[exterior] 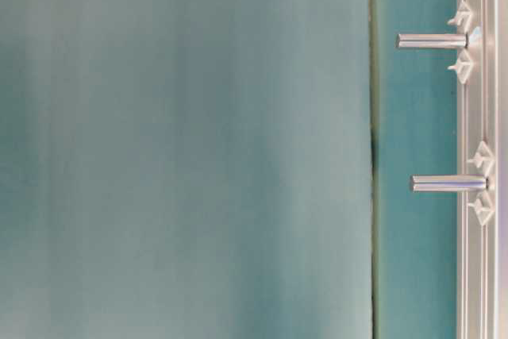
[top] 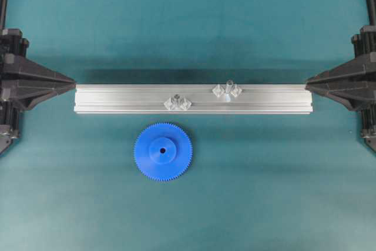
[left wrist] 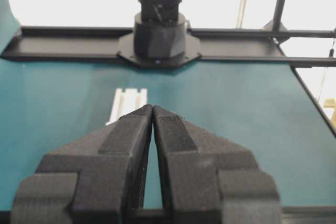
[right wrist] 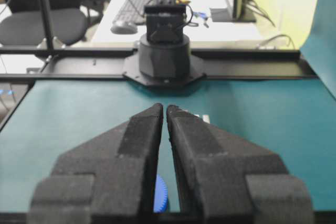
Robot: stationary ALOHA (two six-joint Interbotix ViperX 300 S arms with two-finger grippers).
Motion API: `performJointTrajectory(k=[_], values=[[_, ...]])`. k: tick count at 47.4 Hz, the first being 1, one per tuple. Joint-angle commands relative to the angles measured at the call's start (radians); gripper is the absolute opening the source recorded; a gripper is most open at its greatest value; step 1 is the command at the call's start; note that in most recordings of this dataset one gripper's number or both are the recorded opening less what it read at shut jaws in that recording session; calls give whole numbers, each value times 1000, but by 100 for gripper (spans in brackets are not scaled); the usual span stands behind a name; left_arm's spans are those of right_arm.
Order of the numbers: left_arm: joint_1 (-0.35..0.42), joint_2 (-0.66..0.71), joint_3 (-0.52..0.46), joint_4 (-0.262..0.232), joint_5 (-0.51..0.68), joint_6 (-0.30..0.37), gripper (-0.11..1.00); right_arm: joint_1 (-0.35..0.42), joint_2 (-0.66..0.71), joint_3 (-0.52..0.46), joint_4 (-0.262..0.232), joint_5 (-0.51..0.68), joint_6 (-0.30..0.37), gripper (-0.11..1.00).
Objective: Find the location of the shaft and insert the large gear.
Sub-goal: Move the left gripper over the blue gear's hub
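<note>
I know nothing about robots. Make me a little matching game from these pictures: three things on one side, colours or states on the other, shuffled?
Things:
1. large gear
2. rail
3. left gripper

Descriptions:
A. silvery, lying across the mat between the two arms
B. black, fingers closed together on nothing
C. bright blue, flat on the mat in front of the rail

Pairs: 1-C, 2-A, 3-B

The scene is seen from straight above in the overhead view, with the rail [top: 192, 99] laid across the middle and the gear [top: 163, 151] below it. The table-level view is set close and turned sideways, so the rail [exterior: 478, 148] runs down its right edge. From each wrist camera, closed fingertips are seen up close, facing the opposite arm's base [left wrist: 159, 35] [right wrist: 164, 51]. The rail [left wrist: 126, 104] is shared by the left wrist and overhead views.
</note>
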Motion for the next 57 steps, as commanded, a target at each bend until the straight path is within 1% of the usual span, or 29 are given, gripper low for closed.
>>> performJointTrajectory(k=[1, 3, 4, 5, 7, 10, 15, 23, 36, 48, 57], values=[[-8, 8, 32, 9, -48, -32, 11, -9, 9, 5, 3, -5, -8, 16], [-9, 9, 40, 9, -67, -44, 9, -15, 0, 12, 6, 5, -6, 18], [-9, 11, 41, 9, -78, -52, 6, -17, -5, 15, 8, 12, -5, 20], [-9, 12, 41, 11, -84, -54, 4, -15, -9, 17, 11, 20, -5, 19], [-9, 14, 37, 12, -89, -57, 1, -15, -20, 17, 17, 46, -2, 13], [-9, 21, 31, 14, -87, -55, 1, -15, -37, 14, 20, 89, 6, 6], [-11, 41, 21, 15, -78, -55, 1, -15, -67, 14, 20, 166, 20, 1], [-12, 97, 2, 14, -66, -60, 1, -15, -100, 11, 20, 244, 26, 1], [-34, 193, -32, 15, -57, -66, 1, -15, -104, 15, 21, 270, 28, 1], [-49, 270, -95, 15, 35, -87, 1, -25, -103, 20, 21, 319, 28, 1], [-52, 313, -129, 14, 106, -87, 1, -40, -103, 20, 21, 344, 28, 1]])
